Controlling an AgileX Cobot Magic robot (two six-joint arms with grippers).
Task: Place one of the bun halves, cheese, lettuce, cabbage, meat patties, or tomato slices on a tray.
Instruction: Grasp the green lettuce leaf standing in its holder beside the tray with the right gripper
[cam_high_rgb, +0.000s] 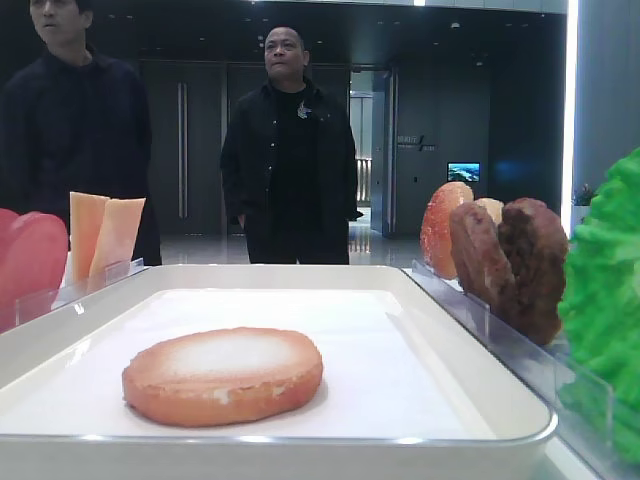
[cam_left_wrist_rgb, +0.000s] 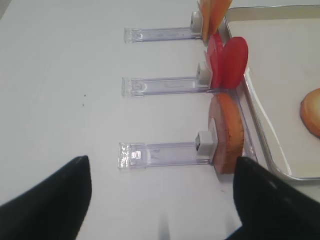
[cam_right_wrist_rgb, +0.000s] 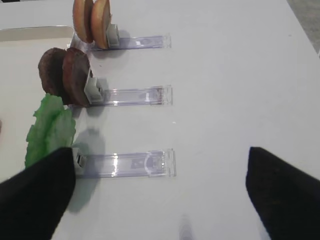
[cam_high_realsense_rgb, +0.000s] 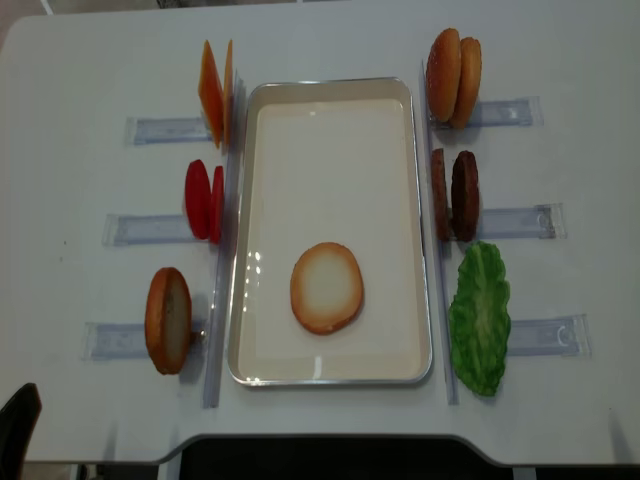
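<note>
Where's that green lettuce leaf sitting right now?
In the overhead view the lettuce lies on the right, just outside the tray near its lower right corner, directly below the two meat patties.

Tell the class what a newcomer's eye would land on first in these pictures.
A single bun half lies cut face up inside the white tray at the table's centre. Right of the tray, the bright green lettuce stands out, with dark meat patties upright in the rack behind it.
</note>
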